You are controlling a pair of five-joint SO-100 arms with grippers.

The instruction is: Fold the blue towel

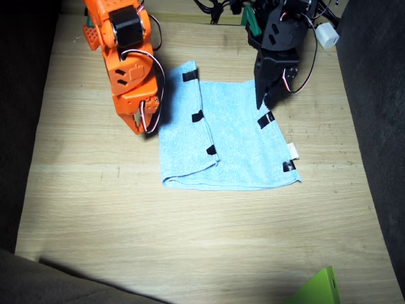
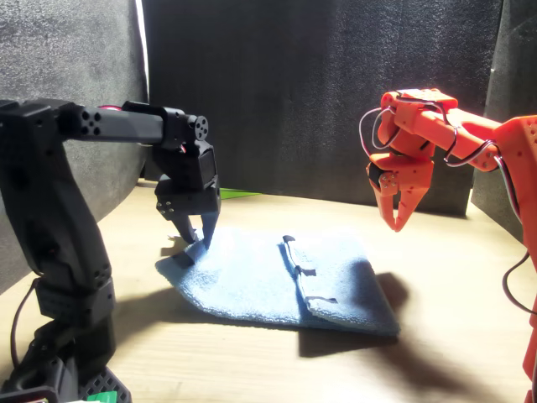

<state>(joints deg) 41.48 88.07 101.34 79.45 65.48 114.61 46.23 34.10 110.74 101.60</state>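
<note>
The blue towel [image 1: 234, 139] [image 2: 260, 281] lies flat on the table, with the flap nearest my right arm folded over onto it along a line of black tape marks. My left gripper [image 1: 262, 102] [image 2: 196, 237], the black one, points down at the opposite short edge. Its jaws stand slightly apart over a small raised bit of cloth. My right gripper [image 1: 140, 126] [image 2: 394, 222], the orange one, hangs above the bare table just beside the folded edge. Its fingers are together and hold nothing.
A bright green flat wedge [image 1: 319, 290] pokes in at the near edge of the table [image 1: 95, 209]. Cables and a white plug [image 1: 327, 35] lie behind my left arm's base. Dark foam panels surround the table.
</note>
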